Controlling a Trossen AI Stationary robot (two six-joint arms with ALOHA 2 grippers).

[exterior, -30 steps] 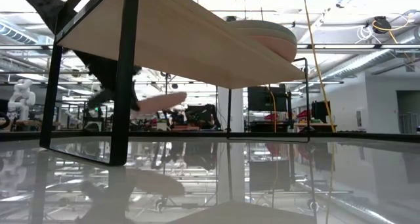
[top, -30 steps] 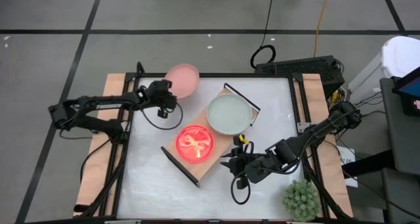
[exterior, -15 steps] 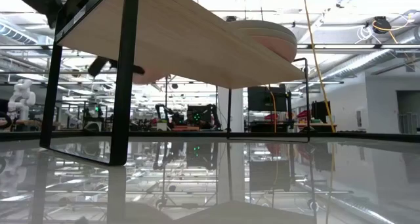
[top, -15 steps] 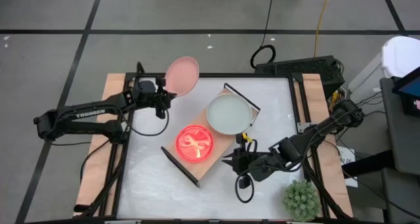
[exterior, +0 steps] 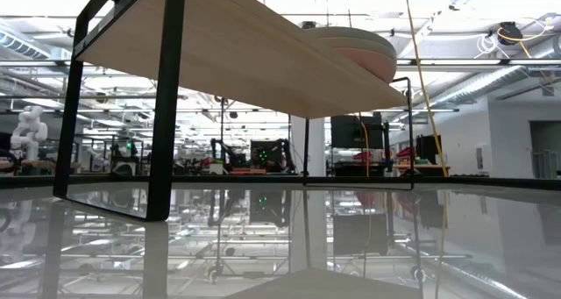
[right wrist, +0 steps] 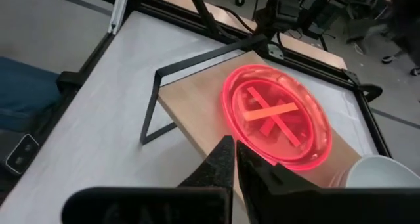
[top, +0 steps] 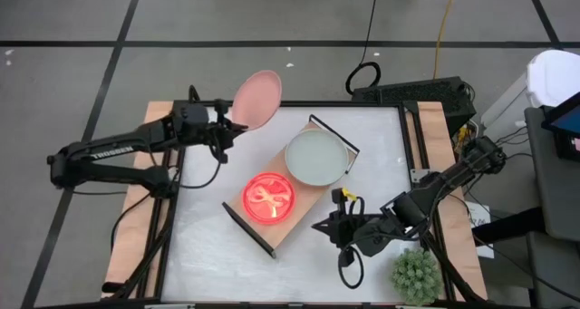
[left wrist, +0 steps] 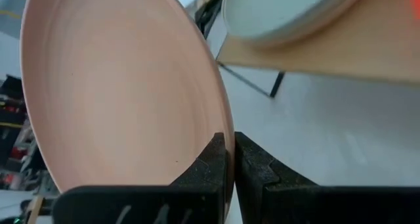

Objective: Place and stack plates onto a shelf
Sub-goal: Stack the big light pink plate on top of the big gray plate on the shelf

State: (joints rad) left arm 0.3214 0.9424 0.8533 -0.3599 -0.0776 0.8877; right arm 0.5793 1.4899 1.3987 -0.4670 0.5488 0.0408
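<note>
gripping pink plate edgewise, left tool, apparently unseen from low view

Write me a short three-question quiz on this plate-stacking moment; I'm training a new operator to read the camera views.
1. True or false: the left gripper is shut on the rim of the dusty pink plate.
2. Which plates already lie on the shelf? A) none B) the pale grey plate and the neon pink plate C) only the neon pink plate
3. Fill in: the right gripper is shut and holds ____.

Key: 1 true, it holds the plate tilted over the table's far left corner. 2 B. 3 nothing; it waits beside the shelf, near the green plant.
</note>
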